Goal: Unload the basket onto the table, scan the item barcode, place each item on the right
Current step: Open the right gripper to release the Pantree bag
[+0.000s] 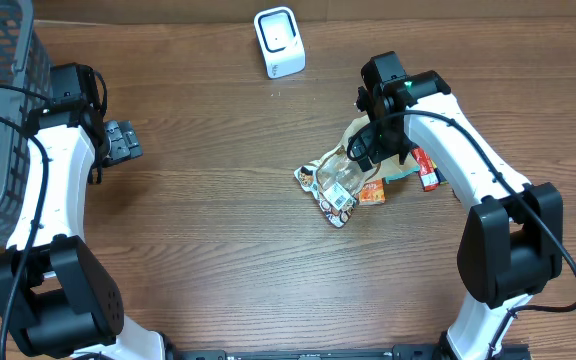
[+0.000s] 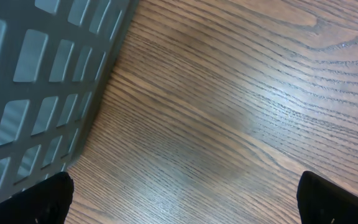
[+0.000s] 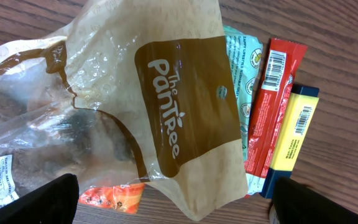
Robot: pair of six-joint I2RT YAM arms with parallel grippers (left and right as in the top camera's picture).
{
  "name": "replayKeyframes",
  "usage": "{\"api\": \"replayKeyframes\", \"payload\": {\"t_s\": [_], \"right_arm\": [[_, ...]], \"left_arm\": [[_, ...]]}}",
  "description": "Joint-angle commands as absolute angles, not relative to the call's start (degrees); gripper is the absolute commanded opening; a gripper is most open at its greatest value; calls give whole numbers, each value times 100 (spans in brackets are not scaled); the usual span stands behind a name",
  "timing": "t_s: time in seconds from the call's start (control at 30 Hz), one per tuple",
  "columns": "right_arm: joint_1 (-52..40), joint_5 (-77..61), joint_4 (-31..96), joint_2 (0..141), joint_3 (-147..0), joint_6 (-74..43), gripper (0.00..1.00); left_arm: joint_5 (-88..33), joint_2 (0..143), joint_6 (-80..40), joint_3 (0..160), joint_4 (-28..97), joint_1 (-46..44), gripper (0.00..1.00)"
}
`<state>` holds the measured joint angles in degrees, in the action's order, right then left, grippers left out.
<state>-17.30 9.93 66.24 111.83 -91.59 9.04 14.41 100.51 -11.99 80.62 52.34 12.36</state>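
Right gripper (image 3: 173, 202), fingers spread wide and holding nothing, poised directly above a heap of snack packets on the wooden table (image 1: 218, 230). Uppermost in the heap is a clear-and-brown bag printed "The PanTree" (image 3: 179, 99); partly tucked beneath its edge lies a teal packet (image 3: 244, 81), and beside it, clear of the bag, are a red bar (image 3: 269, 106) with a barcode near its end and a yellow-and-navy bar (image 3: 297, 134), also barcoded. An orange packet (image 3: 114, 198) shows at the bag's lower edge.

Further off, at the table's far edge, stands the white barcode scanner (image 1: 279, 41), well apart from the heap.

Left gripper (image 1: 120, 141), fingers likewise apart and empty, rests beside the grey mesh basket (image 2: 36, 87).

Suggested technique: descend on one item only, grip it clear of its barcode, lift it free of its neighbours, and present the printed code squarely to the scanner's face.
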Motion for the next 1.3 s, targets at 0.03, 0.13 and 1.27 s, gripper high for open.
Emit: {"api": "replayKeyframes", "payload": {"t_s": [0.03, 0.13, 1.27], "right_arm": [[-1739, 1044, 6611, 11157, -9137, 897, 100], [-1739, 1044, 6611, 11157, -9137, 897, 100], [-1717, 1046, 6611, 10838, -9137, 897, 100]], "left_arm": [[1500, 9963, -1177, 8147, 5225, 1197, 100], [1500, 9963, -1177, 8147, 5225, 1199, 100], [1500, 9963, -1177, 8147, 5225, 1197, 100]]}}
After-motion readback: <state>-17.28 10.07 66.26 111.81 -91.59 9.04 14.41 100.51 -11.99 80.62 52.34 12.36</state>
